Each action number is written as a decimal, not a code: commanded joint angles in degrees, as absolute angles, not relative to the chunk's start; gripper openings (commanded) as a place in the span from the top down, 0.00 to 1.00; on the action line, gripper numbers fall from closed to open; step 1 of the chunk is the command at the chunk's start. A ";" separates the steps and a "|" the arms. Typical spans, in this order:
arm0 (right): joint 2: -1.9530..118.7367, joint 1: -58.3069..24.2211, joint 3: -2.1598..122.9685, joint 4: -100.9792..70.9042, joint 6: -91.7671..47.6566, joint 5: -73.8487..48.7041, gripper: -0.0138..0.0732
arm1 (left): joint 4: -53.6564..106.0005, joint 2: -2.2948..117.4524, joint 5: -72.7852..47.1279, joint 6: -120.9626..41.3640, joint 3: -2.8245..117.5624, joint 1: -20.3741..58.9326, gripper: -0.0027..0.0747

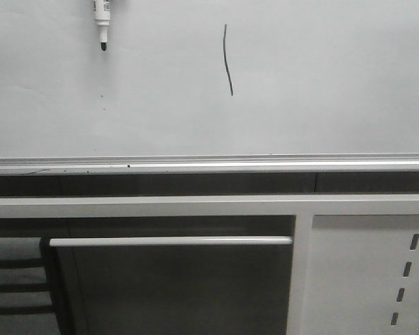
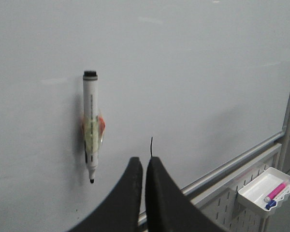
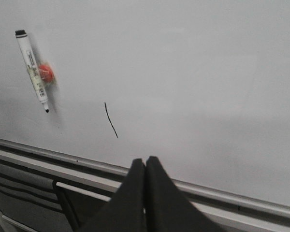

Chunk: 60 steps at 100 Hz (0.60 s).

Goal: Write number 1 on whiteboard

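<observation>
Black marker ink already forms the number 1 (image 1: 228,59) on the whiteboard (image 1: 321,84), right of the marker (image 1: 102,21) clipped there, so we judge the writing done; both our left gripper (image 2: 143,166) and right gripper (image 3: 145,166) have jaws pressed together, empty, and need only retreat.

A: Item one?
B: Marker (image 2: 90,126), white barrel, black tip down, uncapped, with an orange clip (image 3: 45,72) at mid-barrel.
A: Item two?
B: Small white tray (image 2: 261,189) on a perforated cabinet panel (image 1: 366,276), holding a pink pen (image 2: 276,191).
</observation>
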<state>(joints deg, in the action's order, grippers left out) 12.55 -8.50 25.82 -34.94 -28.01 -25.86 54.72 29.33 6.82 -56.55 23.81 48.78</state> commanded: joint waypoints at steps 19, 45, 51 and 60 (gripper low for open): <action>-0.92 -8.07 17.00 -38.27 -28.22 -18.51 0.92 | 53.86 16.54 8.94 -56.63 15.80 48.90 0.99; -1.47 -8.07 15.48 -38.27 -28.22 -22.00 0.92 | 55.17 12.48 10.97 -56.53 13.85 48.90 0.99; -1.47 -8.07 15.26 -38.53 -28.22 -22.01 0.92 | 55.17 12.48 10.97 -56.53 13.85 48.90 0.99; -1.47 -8.07 15.22 -38.53 -28.22 -22.09 0.92 | 55.17 12.48 10.97 -56.53 13.70 48.90 0.99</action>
